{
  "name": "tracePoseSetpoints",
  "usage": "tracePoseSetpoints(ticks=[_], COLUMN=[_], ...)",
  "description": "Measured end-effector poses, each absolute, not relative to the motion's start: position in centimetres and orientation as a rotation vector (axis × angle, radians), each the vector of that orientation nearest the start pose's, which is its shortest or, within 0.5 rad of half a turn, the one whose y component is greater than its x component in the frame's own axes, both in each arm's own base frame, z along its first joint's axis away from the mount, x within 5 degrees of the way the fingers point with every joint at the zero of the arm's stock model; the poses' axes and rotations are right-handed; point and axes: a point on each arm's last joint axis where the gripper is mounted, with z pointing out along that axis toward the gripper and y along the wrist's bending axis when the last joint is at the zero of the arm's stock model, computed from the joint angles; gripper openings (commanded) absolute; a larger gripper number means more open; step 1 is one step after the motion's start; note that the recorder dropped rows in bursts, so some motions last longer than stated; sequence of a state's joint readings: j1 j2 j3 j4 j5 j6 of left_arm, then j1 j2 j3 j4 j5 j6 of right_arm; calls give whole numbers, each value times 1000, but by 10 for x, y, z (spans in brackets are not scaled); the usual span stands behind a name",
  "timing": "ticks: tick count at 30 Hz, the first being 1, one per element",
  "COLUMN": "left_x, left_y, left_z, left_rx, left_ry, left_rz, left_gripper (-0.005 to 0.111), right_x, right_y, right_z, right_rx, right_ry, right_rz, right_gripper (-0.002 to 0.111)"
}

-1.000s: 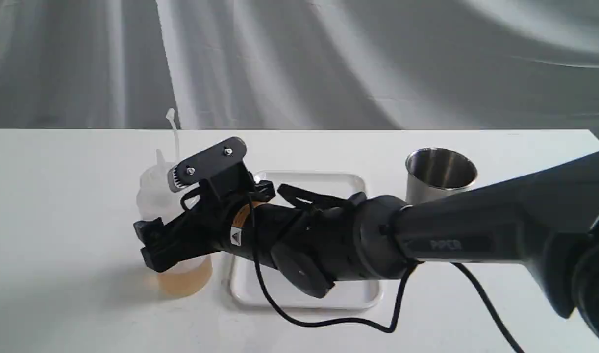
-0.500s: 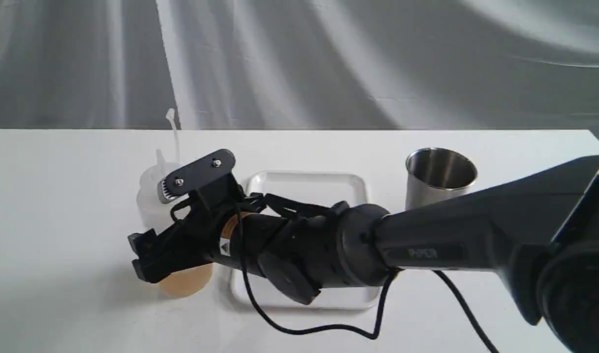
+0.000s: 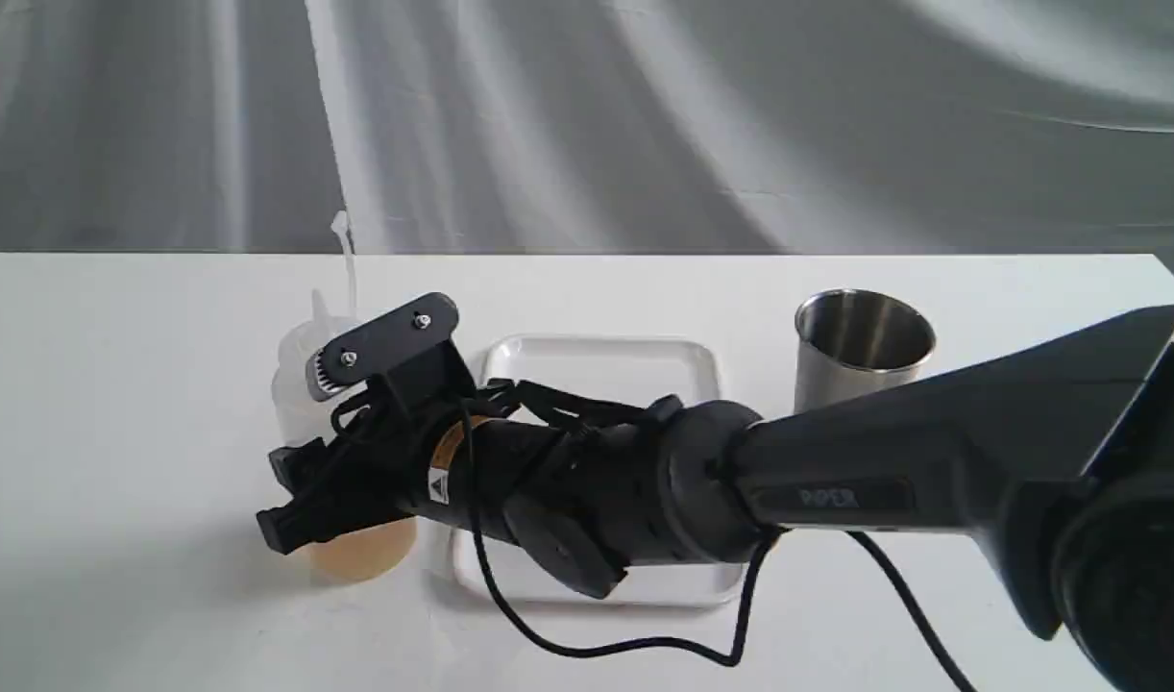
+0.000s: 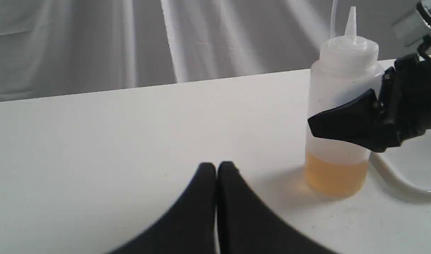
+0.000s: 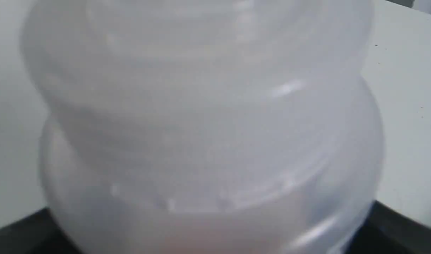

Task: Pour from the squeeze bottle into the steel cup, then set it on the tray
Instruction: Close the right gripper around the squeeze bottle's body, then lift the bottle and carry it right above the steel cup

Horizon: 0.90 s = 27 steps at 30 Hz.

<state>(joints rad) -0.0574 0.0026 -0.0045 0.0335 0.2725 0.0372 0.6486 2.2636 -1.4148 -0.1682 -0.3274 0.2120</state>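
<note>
Translucent plastic, the bottle [image 3: 294, 384] is standing upright on the surface [image 3: 116, 432], just beside the tray [image 3: 606, 351], with amber liquid sitting low. Your right claw [image 3: 278, 495] is straddling its middle, one finger on each side, likely setting a grip for tilting toward the cup [image 3: 861, 341]. Whether it is pressing, you cannot tell. Your left claw [image 4: 216, 165] is idling pinched together, apart from the bottle.
</note>
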Motion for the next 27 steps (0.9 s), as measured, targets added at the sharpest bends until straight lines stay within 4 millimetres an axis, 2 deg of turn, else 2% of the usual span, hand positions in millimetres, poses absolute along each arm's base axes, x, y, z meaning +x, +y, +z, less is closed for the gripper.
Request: tracePoseSetpoints(ticks=[3, 6, 15, 21, 27], left_x=[55, 55, 55, 55, 55], left_y=[-2, -2, -2, -2, -2], left_z=[190, 190, 190, 190, 190], left_rx=[105, 105, 105, 105, 105], left_ry=[1751, 1751, 1751, 1751, 1751], left_rz=[17, 17, 17, 17, 17], left_gripper=[0, 0, 0, 0, 0], right_x=[387, 386, 375, 349, 315], right_y=[299, 298, 285, 264, 225], right_z=[122, 128, 178, 209, 233], right_rx=[-634, -650, -721, -704, -681], right_ry=[1947, 1958, 2029, 2057, 2078], right_rz=[495, 481, 372, 358, 327], right_gripper=[18, 17, 17, 17, 17])
